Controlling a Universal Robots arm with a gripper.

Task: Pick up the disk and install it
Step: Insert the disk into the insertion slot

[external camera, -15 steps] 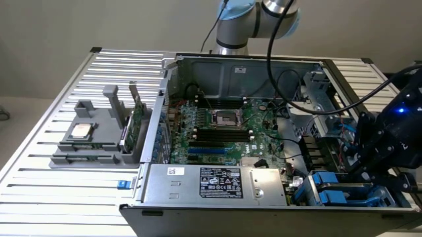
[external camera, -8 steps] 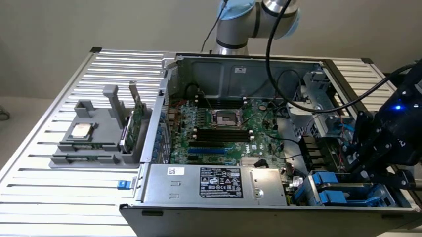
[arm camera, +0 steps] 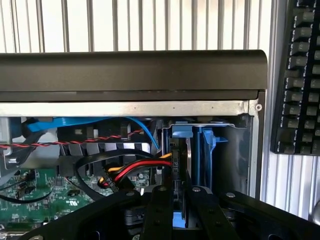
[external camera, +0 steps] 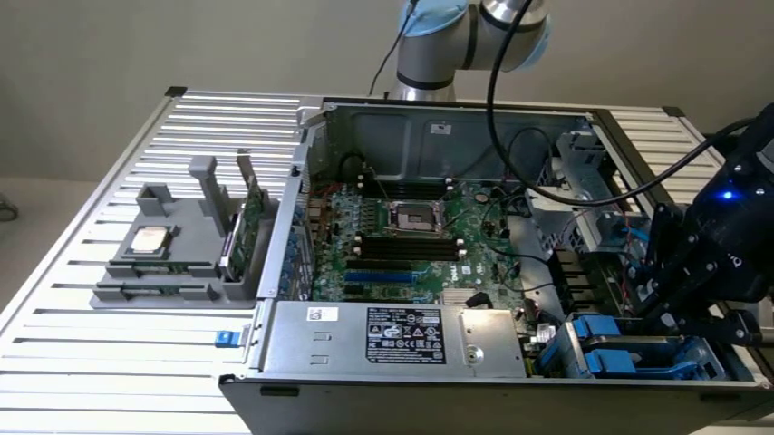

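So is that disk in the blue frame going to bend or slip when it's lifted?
Probably stiff: the disk looks like a flat metal slab standing on edge. Being metal, it is likely heavy for its size. Its blue carrier looks like smooth plastic, so it may slip in a light grip.

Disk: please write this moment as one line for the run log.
pincer: shut on disk | disk: upright, in drive bay at corner of computer case | step: not yet released

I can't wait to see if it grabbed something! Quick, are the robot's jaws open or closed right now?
Gripper: jaws closed, holding the disk, which stands on edge.
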